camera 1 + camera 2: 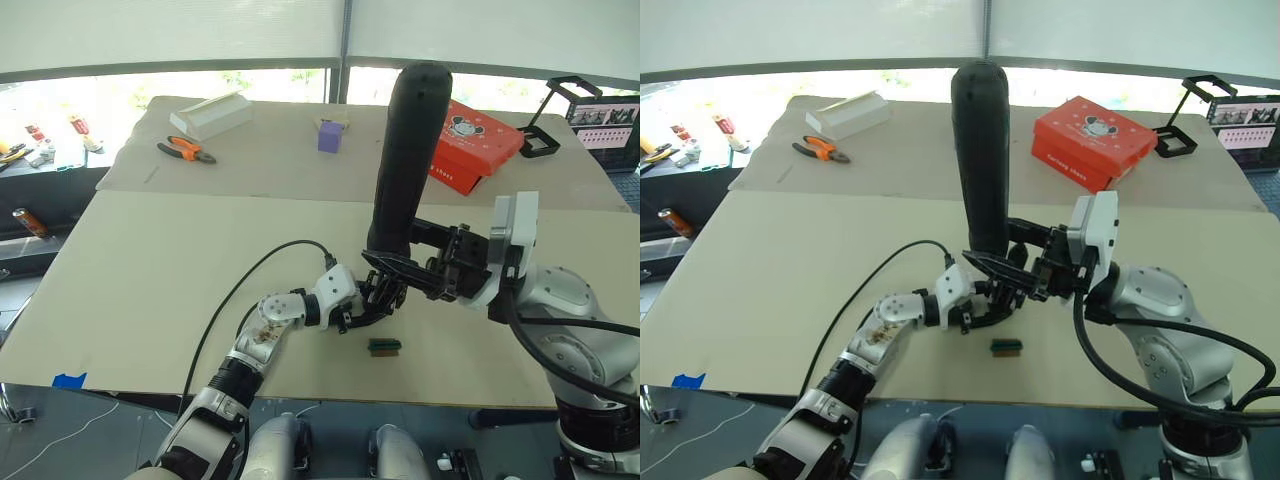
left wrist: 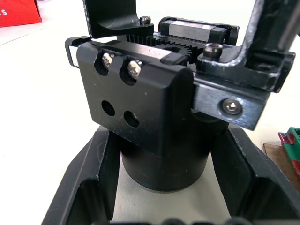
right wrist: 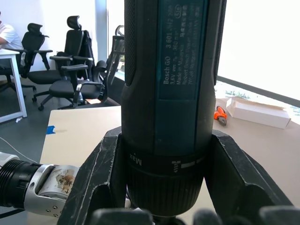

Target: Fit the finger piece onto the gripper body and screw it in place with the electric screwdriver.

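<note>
At the near middle of the bench [image 1: 150, 300], the body [image 2: 140, 112] is held by the left gripper [image 1: 372, 298], with the screwdriver [image 1: 405, 160] stood upright directly over it by the right gripper [image 1: 420, 268]. The arrangement reads as a fastening posture: the body is braced low, close to the bench surface, so that the tool can bear down on it from above. The bit and its point of contact are hidden behind the two grippers, so engagement with a screw cannot be confirmed.

In the left wrist view, the left fingers [image 2: 89, 187] are seen set at a moderate width on either side of the rounded base of the body, closed against it. Two screws are seated in the upper pair of holes in the black face of the body; the two lower holes are seen empty. Whether that face belongs to the finger piece cannot be told, and no loose piece is made out on the bench.

In the right wrist view, the right fingers [image 3: 101, 178] are seen spread fairly wide and clamped on the collar of the screwdriver, with the barrel rising between them.

A small green-brown block [image 1: 384, 346] is noted on the bench just beside the grippers, untouched. Orange pliers [image 1: 186, 150] and a red box [image 1: 470, 148] lie well apart at the far side.
</note>
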You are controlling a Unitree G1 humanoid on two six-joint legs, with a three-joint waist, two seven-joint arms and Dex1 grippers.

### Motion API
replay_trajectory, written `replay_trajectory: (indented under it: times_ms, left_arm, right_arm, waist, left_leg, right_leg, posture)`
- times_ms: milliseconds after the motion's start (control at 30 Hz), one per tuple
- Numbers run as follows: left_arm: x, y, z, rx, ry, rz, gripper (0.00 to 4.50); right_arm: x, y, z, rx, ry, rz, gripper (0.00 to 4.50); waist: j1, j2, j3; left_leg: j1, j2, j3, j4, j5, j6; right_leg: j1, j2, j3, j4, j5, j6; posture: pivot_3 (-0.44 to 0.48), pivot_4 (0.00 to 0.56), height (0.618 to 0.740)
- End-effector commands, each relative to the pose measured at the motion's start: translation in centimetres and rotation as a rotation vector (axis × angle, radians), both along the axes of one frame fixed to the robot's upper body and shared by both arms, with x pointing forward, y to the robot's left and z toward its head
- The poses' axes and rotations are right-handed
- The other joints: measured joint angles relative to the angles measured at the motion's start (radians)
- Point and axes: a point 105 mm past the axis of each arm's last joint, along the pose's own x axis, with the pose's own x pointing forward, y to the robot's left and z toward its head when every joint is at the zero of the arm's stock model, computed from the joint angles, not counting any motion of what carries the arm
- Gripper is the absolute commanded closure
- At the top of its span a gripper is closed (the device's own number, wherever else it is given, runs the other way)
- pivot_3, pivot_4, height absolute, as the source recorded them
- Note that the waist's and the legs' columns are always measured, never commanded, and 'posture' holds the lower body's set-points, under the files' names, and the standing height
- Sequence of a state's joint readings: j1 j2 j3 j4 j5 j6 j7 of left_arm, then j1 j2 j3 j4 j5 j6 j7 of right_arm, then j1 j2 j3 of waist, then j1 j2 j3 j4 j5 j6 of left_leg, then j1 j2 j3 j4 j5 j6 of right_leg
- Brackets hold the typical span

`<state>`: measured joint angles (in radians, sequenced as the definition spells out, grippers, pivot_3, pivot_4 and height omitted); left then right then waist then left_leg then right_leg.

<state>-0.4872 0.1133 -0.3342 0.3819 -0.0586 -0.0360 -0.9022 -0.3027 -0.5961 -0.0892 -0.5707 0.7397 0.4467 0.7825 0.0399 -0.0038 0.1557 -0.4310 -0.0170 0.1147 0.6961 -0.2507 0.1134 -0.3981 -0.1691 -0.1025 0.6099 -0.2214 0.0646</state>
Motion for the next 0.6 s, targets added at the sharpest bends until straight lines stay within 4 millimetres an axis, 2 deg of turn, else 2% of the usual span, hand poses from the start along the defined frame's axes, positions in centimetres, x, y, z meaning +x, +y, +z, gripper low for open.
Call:
replay_trajectory:
  times_ms: [33, 600]
  left_arm:
    - [-0.74, -0.17, -1.32, 0.035, 0.039, -0.016, 2.22]
    - [-0.86, -0.25, -1.35, 0.035, 0.040, -0.022, 2.22]
  right_arm:
    - [-0.94, 0.20, 1.21, 0.018, -0.083, 0.013, 2.56]
    - [-0.60, -0.17, 0.57, 0.022, -0.079, -0.015, 2.56]
  waist:
    - [0.000, 0.000, 0.000]
    - [0.000, 0.000, 0.000]
  left_leg:
    - [0.000, 0.000, 0.000, 0.000, 0.000, 0.000]
    - [0.000, 0.000, 0.000, 0.000, 0.000, 0.000]
  right_leg:
    - [0.000, 0.000, 0.000, 0.000, 0.000, 0.000]
    - [0.000, 0.000, 0.000, 0.000, 0.000, 0.000]
  posture:
    - [0.000, 0.150, 0.740]
    - [0.000, 0.150, 0.740]
